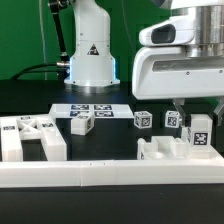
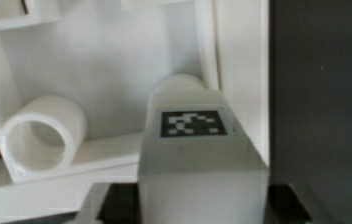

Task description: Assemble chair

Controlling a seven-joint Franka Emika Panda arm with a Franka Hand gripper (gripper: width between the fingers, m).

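In the wrist view a white chair leg (image 2: 198,150) with a black-and-white tag on its face runs straight between my jaws, which press on both its sides. My gripper (image 2: 199,206) is shut on it. In the exterior view the gripper (image 1: 198,116) hangs at the exterior view's right, with the tagged leg (image 1: 200,135) under it, just over a blocky white chair piece (image 1: 165,151). Behind the leg in the wrist view lies a white piece with a round hole (image 2: 41,136). The fingers show below the wrist housing in the exterior view.
More chair pieces lie about: a large one (image 1: 27,137) at the exterior view's left, a small one (image 1: 80,124), and two tagged blocks (image 1: 143,118) (image 1: 172,119). The marker board (image 1: 90,108) lies further back. A long white rail (image 1: 100,176) runs along the front. The robot base (image 1: 88,55) stands behind.
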